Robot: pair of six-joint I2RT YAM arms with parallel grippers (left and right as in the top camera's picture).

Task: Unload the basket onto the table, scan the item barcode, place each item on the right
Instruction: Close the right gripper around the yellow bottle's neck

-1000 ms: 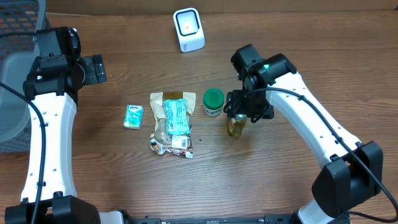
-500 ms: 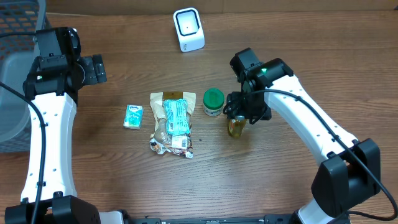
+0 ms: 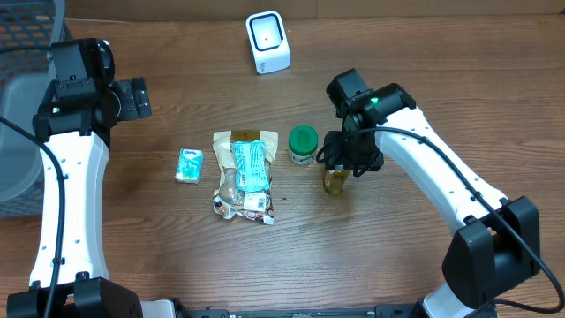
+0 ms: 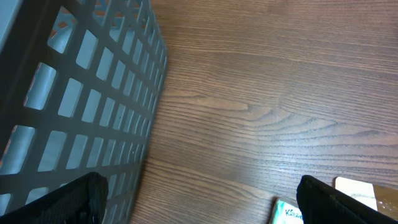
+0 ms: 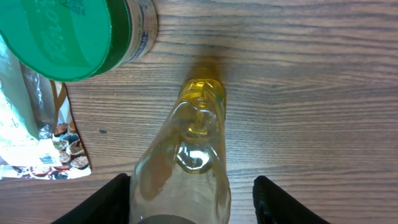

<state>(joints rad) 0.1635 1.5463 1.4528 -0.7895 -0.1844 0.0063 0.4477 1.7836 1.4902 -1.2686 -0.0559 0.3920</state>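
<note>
A small clear bottle of yellow liquid (image 3: 335, 181) stands on the wooden table, and from the right wrist it shows lengthwise (image 5: 186, 155). My right gripper (image 3: 341, 164) is down over it, one finger on each side. In the right wrist view the gripper (image 5: 191, 194) is open: its left finger lies against the bottle's side and a strip of table shows before the right finger. The white barcode scanner (image 3: 267, 41) stands at the far edge. My left gripper (image 3: 132, 97) hangs wide open and empty at the far left, over bare wood (image 4: 199, 202).
A green-lidded jar (image 3: 303, 144) stands just left of the bottle, close to the right gripper. A snack bag (image 3: 243, 175) and a small tissue pack (image 3: 189, 165) lie further left. A grey slotted basket (image 3: 22, 106) sits at the left table edge.
The right gripper's jaws have drawn closer together around the bottle and the gripper has shifted slightly. The left arm and the items have not moved.
</note>
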